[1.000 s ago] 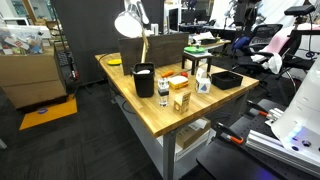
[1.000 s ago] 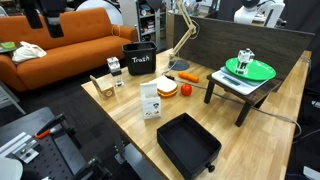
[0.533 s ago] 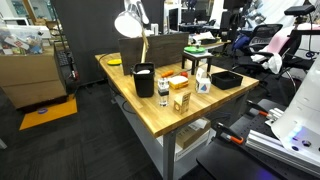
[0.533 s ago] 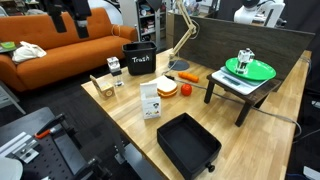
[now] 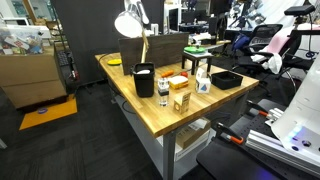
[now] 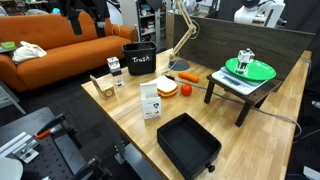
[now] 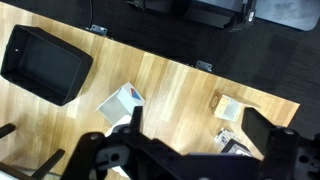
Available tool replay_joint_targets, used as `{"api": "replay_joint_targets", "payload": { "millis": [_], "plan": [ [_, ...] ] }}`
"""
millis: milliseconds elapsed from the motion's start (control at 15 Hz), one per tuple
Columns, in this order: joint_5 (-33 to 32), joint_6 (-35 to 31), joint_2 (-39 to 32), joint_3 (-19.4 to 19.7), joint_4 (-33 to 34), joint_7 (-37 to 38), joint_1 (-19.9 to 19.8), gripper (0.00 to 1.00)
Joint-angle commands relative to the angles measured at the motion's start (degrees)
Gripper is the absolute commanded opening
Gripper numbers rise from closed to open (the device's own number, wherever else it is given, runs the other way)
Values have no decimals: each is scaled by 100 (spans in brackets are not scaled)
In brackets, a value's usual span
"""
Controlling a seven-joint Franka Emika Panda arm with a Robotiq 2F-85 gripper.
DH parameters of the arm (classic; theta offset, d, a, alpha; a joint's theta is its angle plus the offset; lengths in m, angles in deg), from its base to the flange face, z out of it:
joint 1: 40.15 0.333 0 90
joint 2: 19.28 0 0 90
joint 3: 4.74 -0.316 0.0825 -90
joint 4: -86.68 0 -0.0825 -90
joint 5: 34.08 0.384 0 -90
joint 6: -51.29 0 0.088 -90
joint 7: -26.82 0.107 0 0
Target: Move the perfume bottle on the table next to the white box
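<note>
The perfume bottle (image 5: 163,95) is small and slim with a dark band. It stands by the black cup (image 5: 144,80) and the yellow-orange carton (image 5: 181,100), and also shows in an exterior view (image 6: 118,80) and the wrist view (image 7: 226,136). The white box (image 5: 203,83) with its bluish mark stands apart from it toward the black tray, and shows in an exterior view (image 6: 150,100) and the wrist view (image 7: 122,102). My gripper (image 7: 198,126) is open and empty, high above the table between the box and the bottle. It shows at the top edge of an exterior view (image 6: 85,10).
A black tray (image 6: 188,142) lies near a table corner. A black trash bin (image 6: 139,60), a desk lamp (image 5: 131,22), a yellow-orange carton (image 5: 176,81) and a small stand with a green plate (image 6: 247,70) share the wooden table (image 6: 120,120).
My gripper has moved sideways high over the scene, toward the table. Nothing on the table has moved.
</note>
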Motion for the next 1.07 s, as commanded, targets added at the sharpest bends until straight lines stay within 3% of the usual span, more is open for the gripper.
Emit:
{"api": "replay_joint_targets", "payload": {
  "millis": [0,533,867,1000],
  "plan": [
    [5,10,2,-10,8,-4,-9,100],
    [-2,33,-111,-52,85,-81,60,100],
    [654,-130,-939,-273,711,-731,808,100],
    [761,-180,-1336,-354,1084,-847,912,100]
  ]
}}
